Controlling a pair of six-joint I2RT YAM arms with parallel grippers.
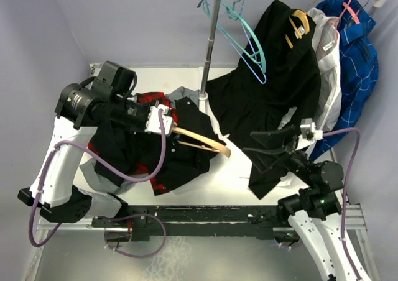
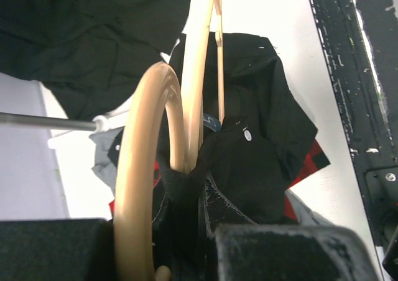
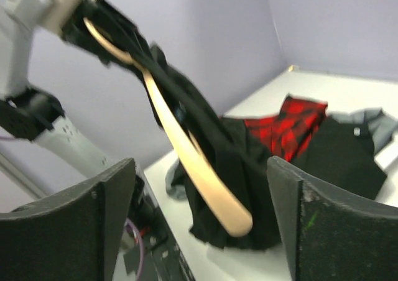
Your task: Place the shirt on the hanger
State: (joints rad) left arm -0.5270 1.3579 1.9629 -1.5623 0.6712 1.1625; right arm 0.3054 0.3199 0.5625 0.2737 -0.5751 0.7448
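Observation:
The tan wooden hanger (image 1: 202, 141) is gripped at its neck by my left gripper (image 1: 166, 122), which is shut on it and holds it above the table, its arm pointing right. The black button-up shirt (image 1: 186, 160) lies crumpled on the table under it, and part of it drapes over the hanger. In the left wrist view the hanger (image 2: 196, 76) runs away from the gripper (image 2: 199, 194), with the shirt (image 2: 261, 107) below and black cloth bunched at the jaws. My right gripper (image 1: 249, 142) is open and empty, just right of the hanger's free end (image 3: 233, 212).
A red-and-black plaid shirt (image 1: 149, 101) and a grey cloth (image 1: 183, 93) lie under the black shirt. A clothes rack pole (image 1: 210, 45) stands behind, carrying teal hangers (image 1: 245, 35), a longer black garment (image 1: 273, 76), a grey-white garment (image 1: 326, 57) and a blue shirt (image 1: 354, 57).

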